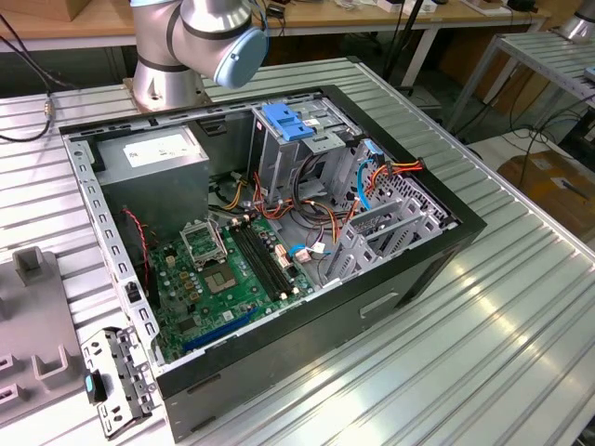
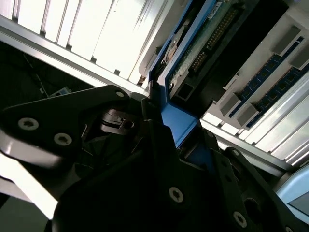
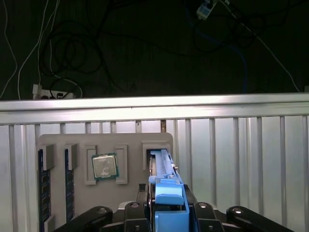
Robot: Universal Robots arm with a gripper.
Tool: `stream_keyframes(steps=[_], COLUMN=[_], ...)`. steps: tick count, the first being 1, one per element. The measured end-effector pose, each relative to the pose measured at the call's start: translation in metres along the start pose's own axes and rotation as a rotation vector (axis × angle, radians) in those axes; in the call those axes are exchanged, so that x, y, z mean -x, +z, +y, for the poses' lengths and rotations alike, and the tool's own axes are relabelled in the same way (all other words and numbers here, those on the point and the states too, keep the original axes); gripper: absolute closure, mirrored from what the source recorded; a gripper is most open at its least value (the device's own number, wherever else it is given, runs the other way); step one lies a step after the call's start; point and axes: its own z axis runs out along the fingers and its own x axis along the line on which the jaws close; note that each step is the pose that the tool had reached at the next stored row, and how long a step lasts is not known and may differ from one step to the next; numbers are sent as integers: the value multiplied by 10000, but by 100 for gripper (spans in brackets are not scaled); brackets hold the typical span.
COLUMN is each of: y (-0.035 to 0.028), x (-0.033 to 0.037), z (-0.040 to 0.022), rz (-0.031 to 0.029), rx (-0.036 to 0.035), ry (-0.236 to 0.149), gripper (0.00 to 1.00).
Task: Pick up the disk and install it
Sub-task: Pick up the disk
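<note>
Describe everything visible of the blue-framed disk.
The flat rectangular disk in its bright blue plastic carrier frame stands on edge, its far end at a slot of the grey plastic parts tray. The black pincer looks shut on its blue handle. In the second wrist view its face is a green circuit board with a row of connector pins, a blue rail along one edge. Whether it rests in the slot or hangs clear cannot be told.

Ribbed aluminium bench (image 1: 502, 344), brightly lit; a wooden table (image 1: 56, 28) along the top edge, a cardboard box (image 1: 556, 186) at mid right
</note>
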Motion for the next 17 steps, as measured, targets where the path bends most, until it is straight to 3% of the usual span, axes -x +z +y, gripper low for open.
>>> stream_keyframes(steps=[8,17], y=[-154,-163], x=[3,3], z=[1,2], rz=[15,16], rx=[0,0], ry=[0,0], gripper=[63,63])
